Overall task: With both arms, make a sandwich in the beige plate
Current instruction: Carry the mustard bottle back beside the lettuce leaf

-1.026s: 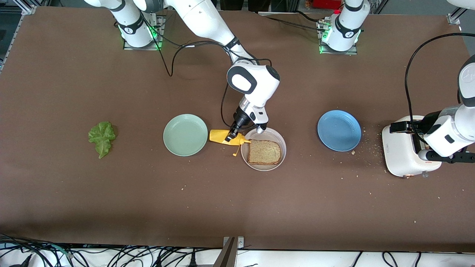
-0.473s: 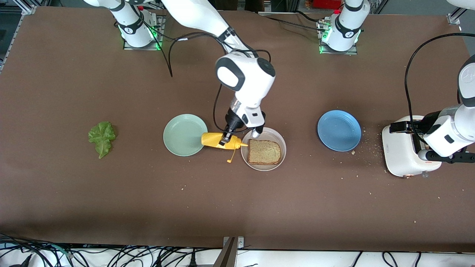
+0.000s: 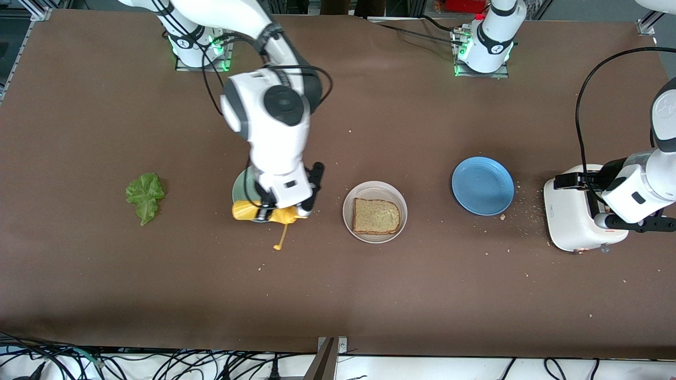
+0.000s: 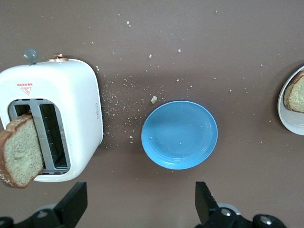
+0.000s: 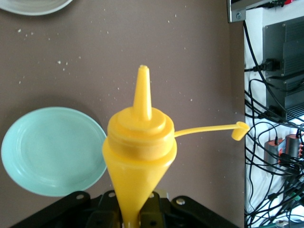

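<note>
Gripping the yellow squeeze bottle (image 3: 264, 212), the right gripper (image 3: 269, 214) hangs over the mint-green plate's (image 3: 240, 187) rim. One bread slice (image 3: 375, 216) lies in the beige plate (image 3: 375, 189); another (image 4: 19, 151) leans from the toaster (image 3: 573, 221) under the left gripper (image 4: 140, 209), whose fingers stand wide apart.

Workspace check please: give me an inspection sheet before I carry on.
Surface: brown table, crumbs scattered.
Job's things: one bread slice on beige plate; second slice in toaster; lettuce leaf toward the right arm's end.
Clutter: mint-green plate, blue plate.
Grippers: right pincer shut on yellow squeeze bottle, cap off; left pincer open, over toaster and blue plate.
Cables: bundle along table's near edge.
Surroundings: equipment and power plugs beyond the table edge.
</note>
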Controlling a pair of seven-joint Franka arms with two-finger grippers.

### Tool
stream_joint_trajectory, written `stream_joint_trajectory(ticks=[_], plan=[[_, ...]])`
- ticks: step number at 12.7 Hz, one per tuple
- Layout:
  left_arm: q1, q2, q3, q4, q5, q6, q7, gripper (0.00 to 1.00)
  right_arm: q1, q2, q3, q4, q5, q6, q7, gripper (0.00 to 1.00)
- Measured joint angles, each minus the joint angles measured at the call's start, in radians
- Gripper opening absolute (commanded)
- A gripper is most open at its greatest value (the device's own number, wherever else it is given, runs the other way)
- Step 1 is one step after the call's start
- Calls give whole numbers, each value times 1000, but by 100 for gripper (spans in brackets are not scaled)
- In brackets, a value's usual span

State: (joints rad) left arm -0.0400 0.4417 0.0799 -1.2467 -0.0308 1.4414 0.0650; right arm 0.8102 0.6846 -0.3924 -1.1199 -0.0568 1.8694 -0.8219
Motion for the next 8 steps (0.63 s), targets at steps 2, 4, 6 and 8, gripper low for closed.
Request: stream_joint_trajectory(ticks=[2, 4, 6, 8], plan=[[0, 0, 0, 0, 0, 0, 0, 100, -67, -57, 0, -44, 53, -4, -121, 0], [0, 0, 0, -1, 0, 0, 0, 100, -131, -108, -1, -98, 137, -7, -234, 0], [0, 0, 0, -1, 0, 0, 0, 100, -215, -147, -2, -157, 289, -9, -358, 0], [0, 0, 0, -1, 0, 0, 0, 100, -301, -164, -2, -201, 429, -9, -486, 0]])
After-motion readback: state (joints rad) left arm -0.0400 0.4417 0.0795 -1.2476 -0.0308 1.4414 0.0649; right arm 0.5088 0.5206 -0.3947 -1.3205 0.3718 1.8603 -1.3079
